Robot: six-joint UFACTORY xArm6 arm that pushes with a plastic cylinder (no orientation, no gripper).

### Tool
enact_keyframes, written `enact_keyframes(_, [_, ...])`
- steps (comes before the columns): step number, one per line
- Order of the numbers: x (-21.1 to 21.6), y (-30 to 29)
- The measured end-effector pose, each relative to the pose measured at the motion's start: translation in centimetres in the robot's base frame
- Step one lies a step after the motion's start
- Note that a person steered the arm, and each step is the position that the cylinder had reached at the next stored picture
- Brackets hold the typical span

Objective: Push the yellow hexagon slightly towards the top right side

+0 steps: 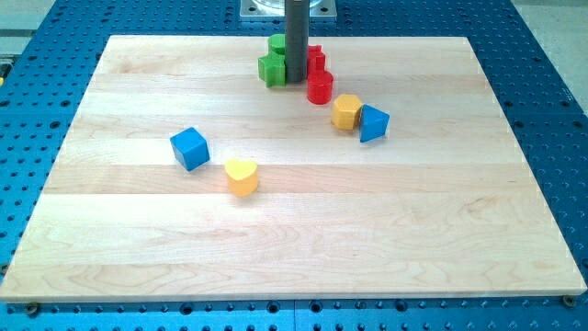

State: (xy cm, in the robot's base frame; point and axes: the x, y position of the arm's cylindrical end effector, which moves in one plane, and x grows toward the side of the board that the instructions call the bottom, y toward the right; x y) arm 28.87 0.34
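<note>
The yellow hexagon (346, 111) lies right of the board's middle, toward the view's top, touching a blue triangular block (373, 123) on its right. My tip (297, 81) is the lower end of the dark rod near the view's top centre. It sits among the green and red blocks, up and to the left of the yellow hexagon and clear of it. A red cylinder (320, 88) lies between my tip and the hexagon.
Two green blocks (273, 62) sit left of the rod and a red block (315, 59) to its right. A blue cube (190, 148) and a yellow heart (243, 176) lie left of centre. The wooden board (459, 230) rests on a blue perforated table.
</note>
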Motion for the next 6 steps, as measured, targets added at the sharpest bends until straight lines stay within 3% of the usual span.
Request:
enact_keyframes(1, [5.0,-1.7])
enact_keyframes(2, [12.7,-1.7])
enact_keyframes(3, [15.4,0.0])
enact_keyframes(5, [7.7,6.2])
enact_keyframes(6, [7.6,6.0])
